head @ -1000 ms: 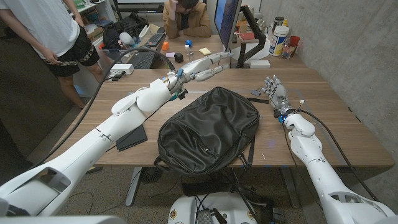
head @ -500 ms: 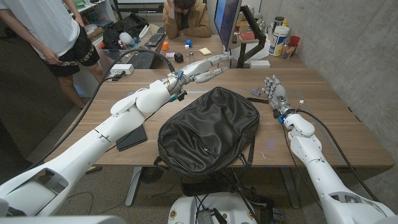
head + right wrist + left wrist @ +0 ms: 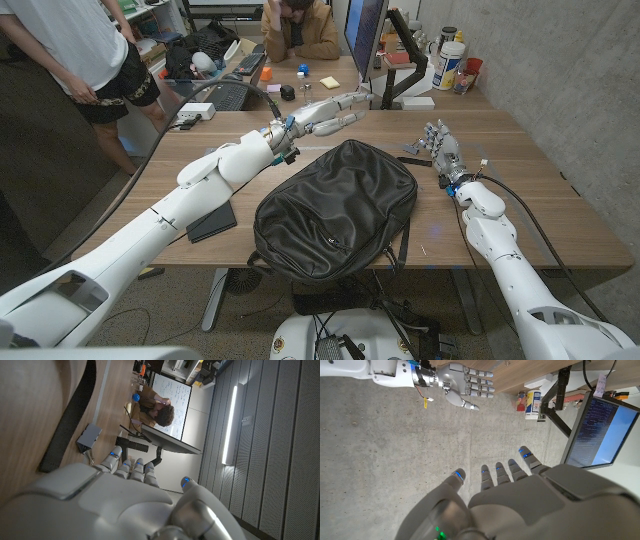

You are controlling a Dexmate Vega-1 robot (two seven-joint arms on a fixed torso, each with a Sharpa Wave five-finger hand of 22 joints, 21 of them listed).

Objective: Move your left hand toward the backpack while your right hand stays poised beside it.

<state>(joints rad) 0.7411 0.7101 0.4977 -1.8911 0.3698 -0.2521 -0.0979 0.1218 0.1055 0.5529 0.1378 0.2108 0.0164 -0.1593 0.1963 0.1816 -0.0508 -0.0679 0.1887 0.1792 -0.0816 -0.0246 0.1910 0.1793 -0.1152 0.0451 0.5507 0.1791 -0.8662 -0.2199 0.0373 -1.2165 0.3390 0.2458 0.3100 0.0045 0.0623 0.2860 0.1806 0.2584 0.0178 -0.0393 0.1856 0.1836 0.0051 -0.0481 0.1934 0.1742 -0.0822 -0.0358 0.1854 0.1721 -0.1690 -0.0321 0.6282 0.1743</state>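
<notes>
Head view shows our left hand (image 3: pixel 328 111) stretched out above the wooden table (image 3: pixel 520 190), just past the far edge of the black backpack (image 3: pixel 335 208), fingers extended and apart with nothing in them, so it is released and free for the approach. The backpack lies flat in the middle of the table, its straps hanging over the near edge, which leaves its top and sides reachable from either arm. Our right hand (image 3: pixel 441 150) is held above the table just beside the backpack's right side, fingers pointing away from us and spread, holding nothing; we judge it is kept there, apart from the fabric, to be ready without disturbing the bag. A dark flat tablet-like object (image 3: pixel 211 220) lies under our left forearm, well clear of the bag. From the left wrist camera our own left fingers (image 3: pixel 496 472) reach out loosely, with the right hand (image 3: pixel 465 384) visible beyond them. We judge the left hand must come down and back toward us to reach the backpack.
</notes>
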